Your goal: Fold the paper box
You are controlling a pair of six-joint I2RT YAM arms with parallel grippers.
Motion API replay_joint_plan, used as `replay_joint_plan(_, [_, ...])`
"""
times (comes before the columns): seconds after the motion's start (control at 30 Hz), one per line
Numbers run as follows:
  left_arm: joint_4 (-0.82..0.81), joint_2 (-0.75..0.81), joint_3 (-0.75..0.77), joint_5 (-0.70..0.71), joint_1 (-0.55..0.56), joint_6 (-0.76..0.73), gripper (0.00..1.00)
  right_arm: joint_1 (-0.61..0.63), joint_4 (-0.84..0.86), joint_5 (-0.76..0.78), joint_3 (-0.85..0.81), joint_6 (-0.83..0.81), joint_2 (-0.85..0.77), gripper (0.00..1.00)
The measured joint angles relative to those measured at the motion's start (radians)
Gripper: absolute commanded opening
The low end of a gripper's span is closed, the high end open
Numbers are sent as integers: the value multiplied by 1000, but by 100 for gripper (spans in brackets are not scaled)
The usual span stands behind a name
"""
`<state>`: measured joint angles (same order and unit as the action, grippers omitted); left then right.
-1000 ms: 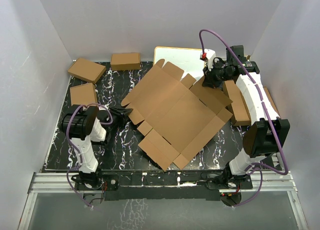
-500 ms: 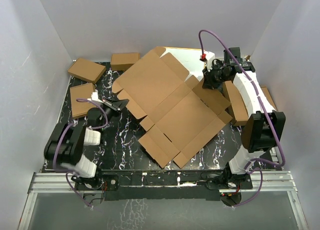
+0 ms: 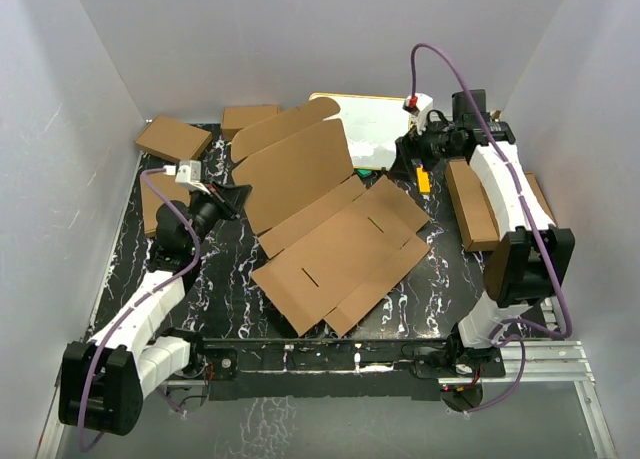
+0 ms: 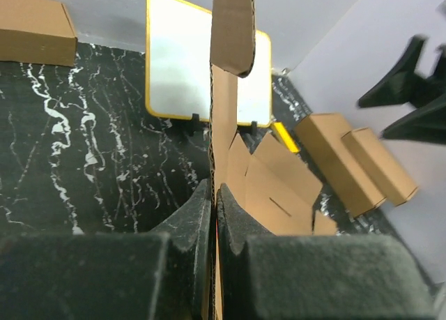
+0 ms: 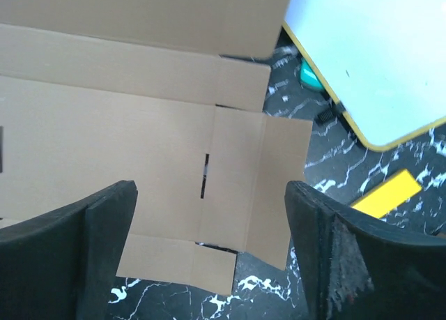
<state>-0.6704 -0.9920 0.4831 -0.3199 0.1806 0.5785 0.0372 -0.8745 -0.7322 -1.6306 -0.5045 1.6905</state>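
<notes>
Nearby: a white board [image 3: 365, 119] with a yellow frame lies at 12 o'clock on the table [image 3: 215, 279], counting 12 as the back wall. Two folded boxes [image 3: 172, 139] sit at 10 to 11 o'clock, a third at 9, and two more side by side at 3. A yellow strip [image 3: 424, 179] lies at 2 o'clock, just beside the sheet's corner.
In the way: the tilted-up panel hides the board's near left corner. The right arm [image 3: 510, 194] crosses over the boxes at 3 o'clock. The left arm [image 3: 150, 299] covers part of the box at 9.
Paper box [image 3: 340, 244]: mid-table, mostly flat. Its 11 o'clock panel stands tilted up off the marble.
Left arm pose: runs from its base at 7 o'clock up the left side, wrist turned toward 3.
Left claw [image 4: 214, 191]: pressed together, pinching the edge of the upturned panel.
Right arm pose: reaches from 5 o'clock along the right edge to 1, then bends back toward 9.
Right claw [image 5: 210, 187]: spread wide, nothing between its fingers, above the sheet's slitted corner flap.
</notes>
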Motion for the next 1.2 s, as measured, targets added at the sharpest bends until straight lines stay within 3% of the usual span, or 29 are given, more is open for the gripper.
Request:
replay_joint_plan(0.27, [102, 20, 37, -89, 37, -292, 0, -19, 37, -221, 53, -84, -164, 98])
replay_joint_plan(0.57, [175, 118, 50, -226, 44, -557, 0, -11, 33, -446, 57, -422, -157, 98])
replay_joint_plan(0.93, [235, 129, 72, -346, 53, -668, 0, 158, 15, -347, -109, -551, -53, 99])
replay_joint_plan(1.2, [262, 130, 103, -403, 66, -695, 0, 189, 19, -260, -153, -569, -26, 83])
